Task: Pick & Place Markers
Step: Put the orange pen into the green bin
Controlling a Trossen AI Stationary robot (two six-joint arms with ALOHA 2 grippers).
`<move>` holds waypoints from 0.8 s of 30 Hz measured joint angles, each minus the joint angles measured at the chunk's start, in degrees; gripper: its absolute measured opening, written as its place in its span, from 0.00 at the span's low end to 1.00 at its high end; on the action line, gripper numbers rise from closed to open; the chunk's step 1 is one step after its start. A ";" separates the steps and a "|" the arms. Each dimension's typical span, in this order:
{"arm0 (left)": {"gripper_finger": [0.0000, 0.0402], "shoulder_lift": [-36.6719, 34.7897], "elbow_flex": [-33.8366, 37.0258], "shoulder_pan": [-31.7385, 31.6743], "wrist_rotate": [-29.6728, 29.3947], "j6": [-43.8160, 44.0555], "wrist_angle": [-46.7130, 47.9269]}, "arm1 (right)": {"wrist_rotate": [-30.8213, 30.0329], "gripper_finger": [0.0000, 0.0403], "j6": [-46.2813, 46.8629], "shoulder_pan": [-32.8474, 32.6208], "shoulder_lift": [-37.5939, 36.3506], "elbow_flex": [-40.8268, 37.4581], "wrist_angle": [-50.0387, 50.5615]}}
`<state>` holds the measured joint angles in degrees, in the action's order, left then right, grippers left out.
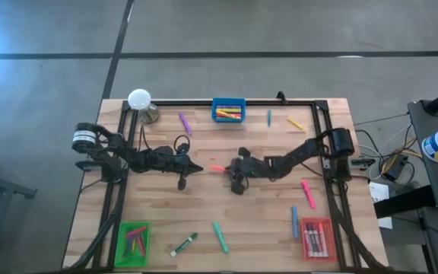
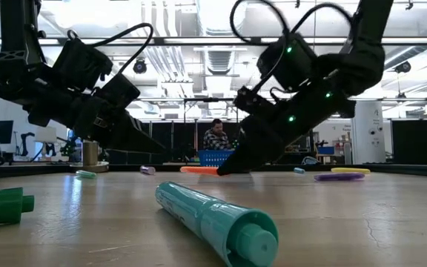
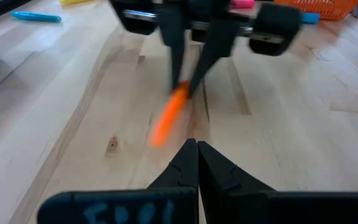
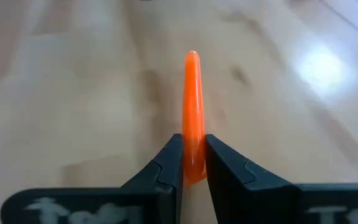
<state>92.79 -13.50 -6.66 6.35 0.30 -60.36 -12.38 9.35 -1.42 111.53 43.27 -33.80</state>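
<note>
Near the middle of the wooden table (image 1: 257, 221), seen from above, the right gripper (image 1: 229, 170) pinches one end of an orange marker (image 1: 218, 168). The left gripper (image 1: 197, 169) sits just beside the marker's other end, with its fingers pressed together on nothing. A blue tray (image 1: 228, 101) with markers in it stands at the far edge. A green tray (image 1: 134, 239) is in the near left corner and a red tray (image 1: 317, 237) in the near right corner. Loose markers lie around, like a teal marker (image 1: 220, 237) near the front edge and a pink marker (image 1: 308, 192) by the right edge.

From table height, the right gripper's tip (image 2: 223, 170) touches down on the wood with the orange marker (image 2: 199, 170) held in its fingers. A big teal marker (image 2: 215, 219) lies close in front. A person (image 2: 216, 136) sits far behind.

From the left wrist, the left gripper's fingers (image 3: 197, 163) are closed tight, and the right gripper (image 3: 188, 87) holds the orange marker (image 3: 168, 115) ahead.

From the right wrist, the right gripper (image 4: 194, 162) squeezes the orange marker (image 4: 192, 106).
</note>
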 joint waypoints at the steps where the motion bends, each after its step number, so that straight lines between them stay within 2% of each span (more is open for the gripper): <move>1: 0.00 0.00 0.00 0.00 0.00 0.00 0.00 | -0.08 0.13 -0.15 -0.90 -0.11 0.02 -0.03; 9: 0.00 0.00 0.00 0.00 0.00 0.00 0.00 | -1.31 0.13 -1.25 -5.53 -0.84 0.08 -1.14; 24: 0.00 -0.02 -0.06 -0.01 0.00 -0.02 0.01 | -1.33 0.13 -3.20 -7.86 -3.51 0.15 3.48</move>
<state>92.77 -13.56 -6.67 6.35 0.27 -60.35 -13.72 6.16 -9.29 108.03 43.42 -30.32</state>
